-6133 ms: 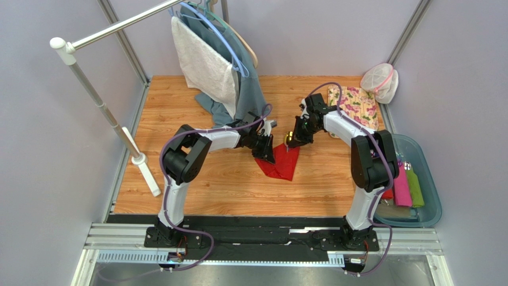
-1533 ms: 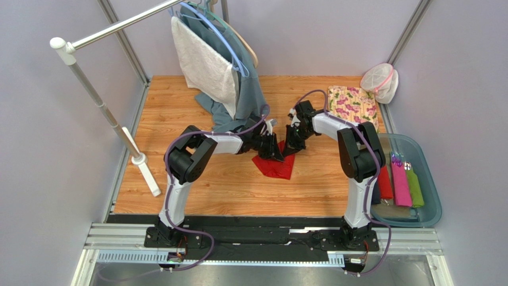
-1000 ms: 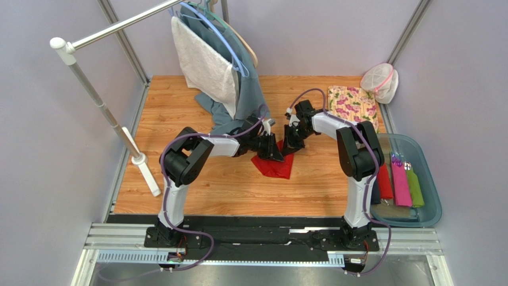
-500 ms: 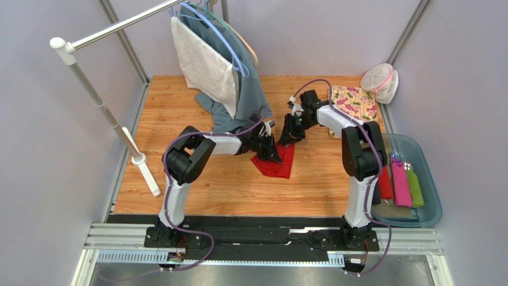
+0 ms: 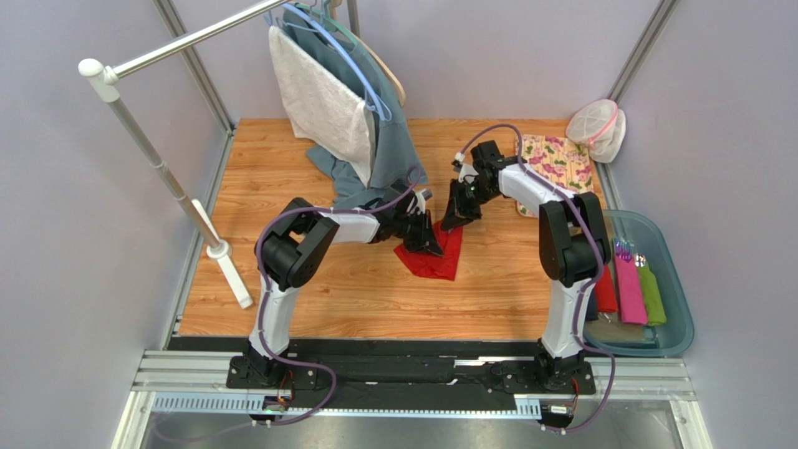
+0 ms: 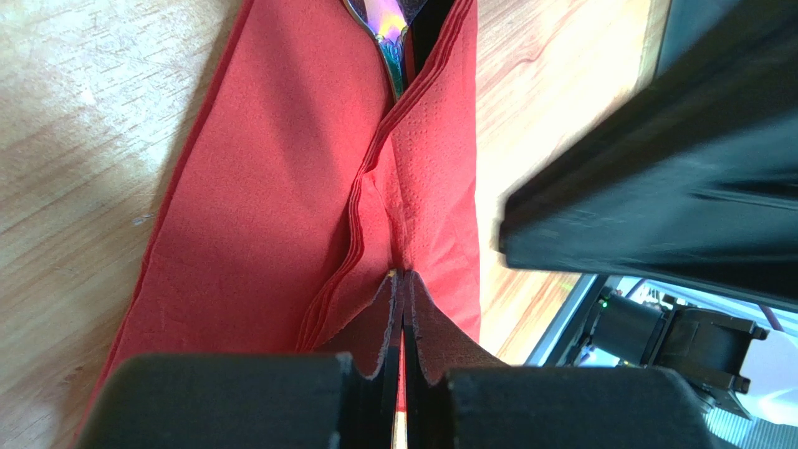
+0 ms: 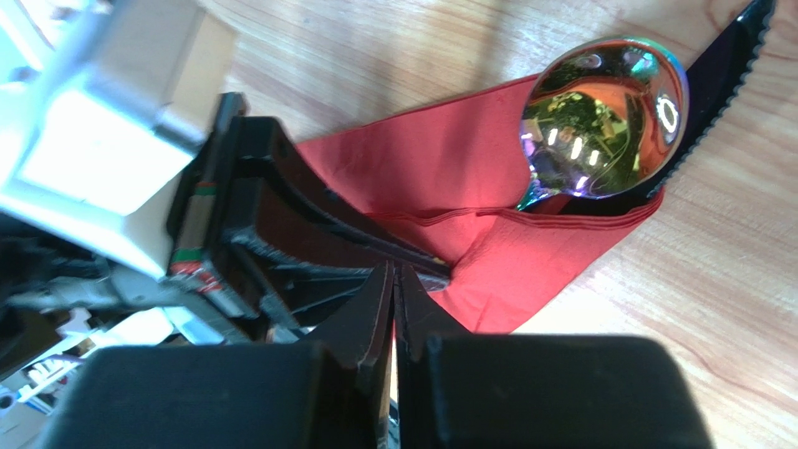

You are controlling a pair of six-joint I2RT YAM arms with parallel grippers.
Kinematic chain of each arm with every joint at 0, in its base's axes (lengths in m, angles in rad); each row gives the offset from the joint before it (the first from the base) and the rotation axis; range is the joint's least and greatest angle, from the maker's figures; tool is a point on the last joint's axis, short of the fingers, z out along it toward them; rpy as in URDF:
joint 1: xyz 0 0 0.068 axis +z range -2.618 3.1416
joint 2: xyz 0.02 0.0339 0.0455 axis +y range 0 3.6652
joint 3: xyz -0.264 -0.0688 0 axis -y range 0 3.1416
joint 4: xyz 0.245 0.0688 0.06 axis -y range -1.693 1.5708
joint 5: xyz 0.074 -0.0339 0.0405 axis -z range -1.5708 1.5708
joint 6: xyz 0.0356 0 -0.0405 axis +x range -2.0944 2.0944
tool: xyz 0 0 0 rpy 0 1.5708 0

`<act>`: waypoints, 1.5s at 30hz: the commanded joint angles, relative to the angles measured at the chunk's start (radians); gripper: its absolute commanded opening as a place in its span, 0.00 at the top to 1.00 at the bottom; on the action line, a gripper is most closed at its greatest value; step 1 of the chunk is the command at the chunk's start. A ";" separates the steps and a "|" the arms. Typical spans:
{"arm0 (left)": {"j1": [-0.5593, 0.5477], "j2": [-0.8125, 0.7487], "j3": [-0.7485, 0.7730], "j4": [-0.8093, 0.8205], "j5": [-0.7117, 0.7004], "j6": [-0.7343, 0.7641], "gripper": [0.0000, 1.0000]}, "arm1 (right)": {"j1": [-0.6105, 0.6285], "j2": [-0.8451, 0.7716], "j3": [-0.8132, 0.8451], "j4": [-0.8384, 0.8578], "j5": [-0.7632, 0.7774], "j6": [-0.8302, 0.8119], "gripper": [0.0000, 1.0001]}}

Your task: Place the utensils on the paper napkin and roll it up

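Note:
The red paper napkin (image 5: 436,255) lies partly folded on the wooden table. In the left wrist view its layers (image 6: 281,196) pucker at my left gripper (image 6: 403,277), which is shut and pinches a fold of it. An iridescent spoon (image 7: 604,117) rests on the napkin (image 7: 450,178), with a black serrated utensil (image 7: 726,79) under it. The spoon's handle (image 6: 389,33) runs into the fold. My right gripper (image 7: 393,273) is shut with nothing showing in it. It hovers at the napkin's far corner (image 5: 452,218), close to my left gripper (image 5: 429,239).
A grey garment and a white towel (image 5: 323,98) hang from a rack at the back left. A floral cloth (image 5: 557,159) and a mesh bag (image 5: 597,126) lie at the back right. A teal bin (image 5: 670,281) with pink and green rolls stands on the right.
My right gripper has moved a little to the left, still over the napkin's far corner. My left gripper has stayed on the napkin's fold.

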 commanded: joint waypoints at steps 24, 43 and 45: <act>0.044 -0.323 -0.206 0.045 0.104 0.173 0.62 | 0.022 0.166 -0.127 0.086 0.133 -0.151 1.00; 0.005 -0.004 -0.031 -0.139 0.126 0.123 0.74 | 0.023 0.161 -0.139 0.086 0.141 -0.162 1.00; 0.015 0.014 -0.045 -0.150 0.115 0.106 0.75 | 0.023 0.161 -0.137 0.086 0.139 -0.162 1.00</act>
